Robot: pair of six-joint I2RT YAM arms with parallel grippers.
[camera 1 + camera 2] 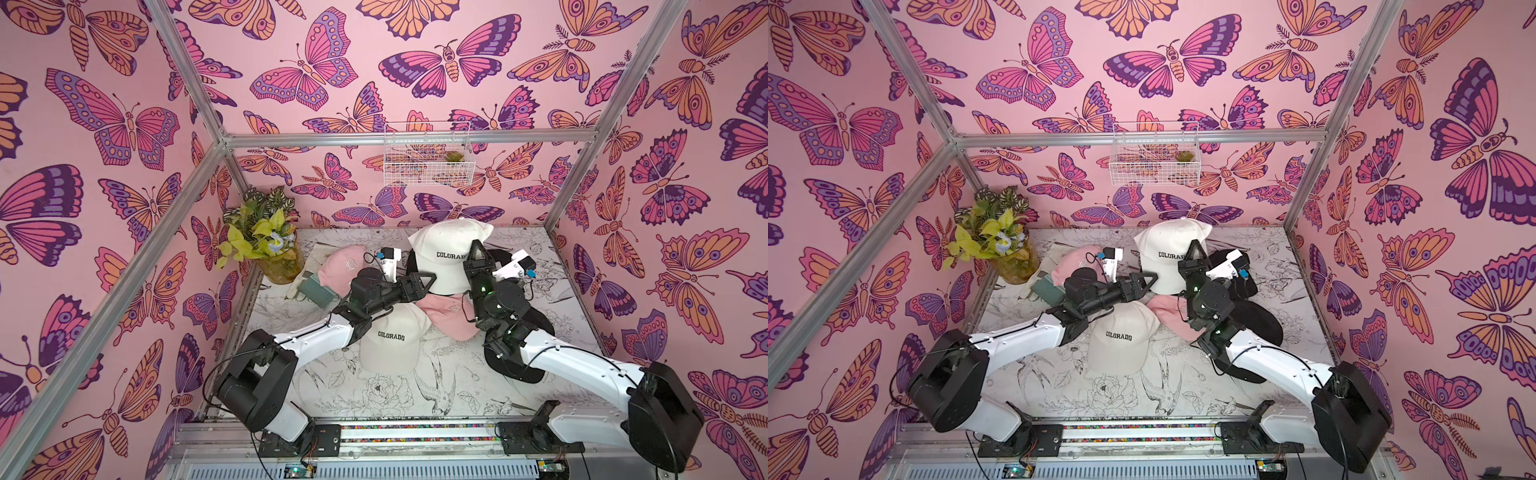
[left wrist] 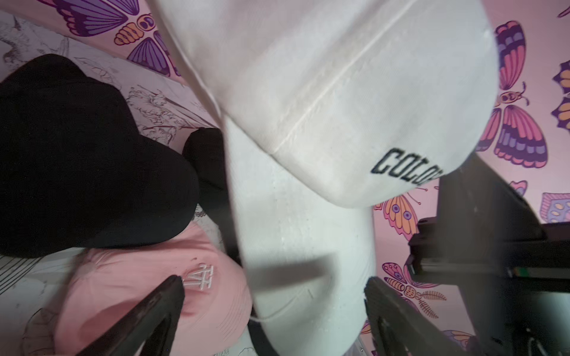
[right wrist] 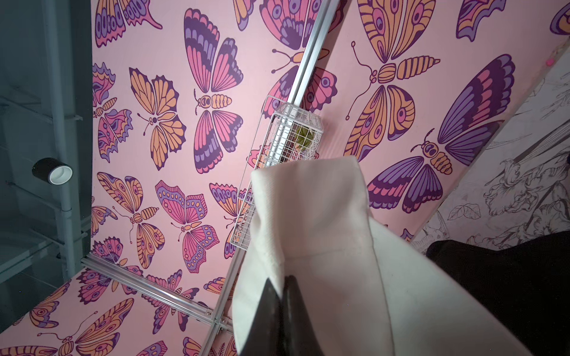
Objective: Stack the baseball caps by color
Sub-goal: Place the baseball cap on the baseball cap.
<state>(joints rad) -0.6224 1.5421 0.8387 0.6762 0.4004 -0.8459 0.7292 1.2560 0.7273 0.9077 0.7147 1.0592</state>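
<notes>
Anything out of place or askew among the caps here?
A teal brush lies beside the pink cap near the plant: a non-cap item among them. The raised white COLORADO cap hangs tilted, pinched by the right gripper.

Left gripper (image 2: 274, 279) splayed wide — right gripper (image 3: 279, 282) pinched closed, arms angled inward.

Bright, even light; wrist views seemingly soft.
</notes>
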